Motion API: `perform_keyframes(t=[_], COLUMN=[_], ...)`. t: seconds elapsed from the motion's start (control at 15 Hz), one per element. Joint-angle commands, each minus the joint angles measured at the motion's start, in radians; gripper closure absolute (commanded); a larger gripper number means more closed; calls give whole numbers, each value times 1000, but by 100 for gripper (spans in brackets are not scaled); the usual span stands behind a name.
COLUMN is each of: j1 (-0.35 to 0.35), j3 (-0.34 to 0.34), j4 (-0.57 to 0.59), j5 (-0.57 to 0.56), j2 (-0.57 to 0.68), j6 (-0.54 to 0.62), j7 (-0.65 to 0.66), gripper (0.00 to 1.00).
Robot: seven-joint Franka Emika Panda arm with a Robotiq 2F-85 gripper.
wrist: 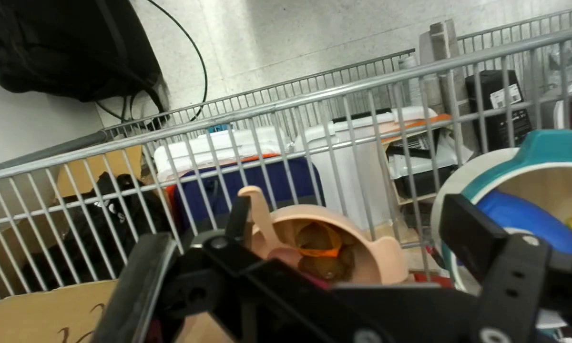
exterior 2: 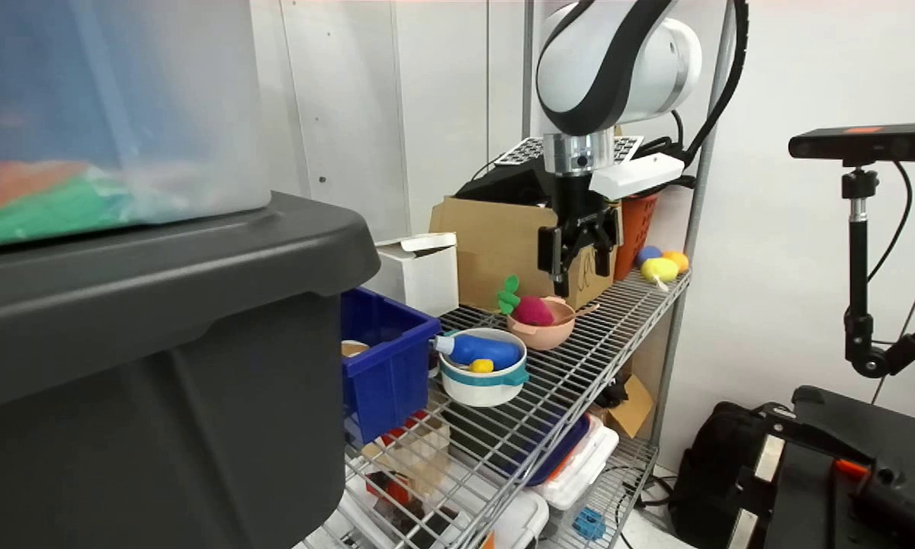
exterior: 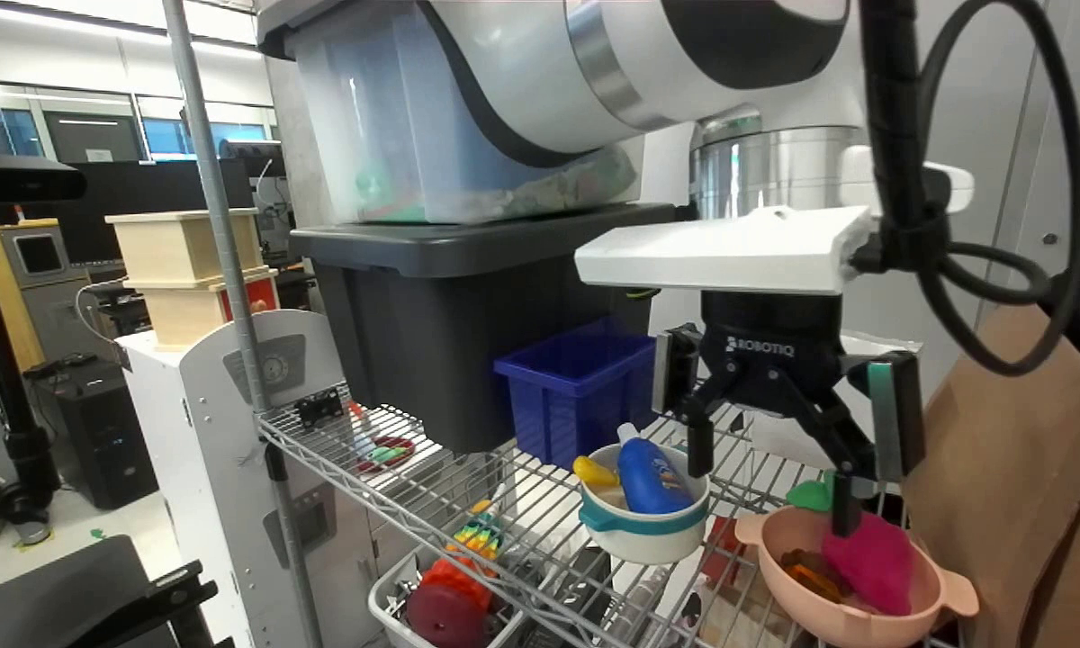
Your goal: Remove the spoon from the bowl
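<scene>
Tabletop (wrist: 286, 105): a wire shelf, bearing the things you are working over.
Cardboard box (exterior 2: 496, 244): dark handwritten strokes on its side; you can't make out a word.
Peach bowl (exterior 2: 549, 337): holds a pink toy vegetable (exterior: 864, 562), a brown-and-orange item (wrist: 321, 267) and the spoon (wrist: 262, 216), so I'd call your removal not yet done.
Fingers (exterior: 700, 445): spread wide above the peach bowl, pinching nothing; you can read ROBOTIQ in white letters just over them.
Blue bottle (exterior: 648, 486): lies in the white-and-teal bowl (exterior: 639, 544), with print on its side too small for you to read.
Spoon: head down in the peach bowl, handle leaning out over the rim. In the wrist view the handle shows just beside one fingertip, but whether they touch you can't tell. By my judgement, you have yet to close on it, lift it clear and set it down outside.
</scene>
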Motion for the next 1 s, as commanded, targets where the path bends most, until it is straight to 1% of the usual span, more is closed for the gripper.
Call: perform_keyframes(t=[0.0,0.13,0.33,0.6,0.93], j1=[-15,-11,-7,6,7], j3=[-16,-33,-46,-73,-80], j4=[76,83,106,157,212], j5=[6,-7,-11,-26,-24], j2=[47,69,108,176,236], j6=[-18,2,0,11,-6], j7=[20,47,75,146,178], gripper=[0,0,0,0,0])
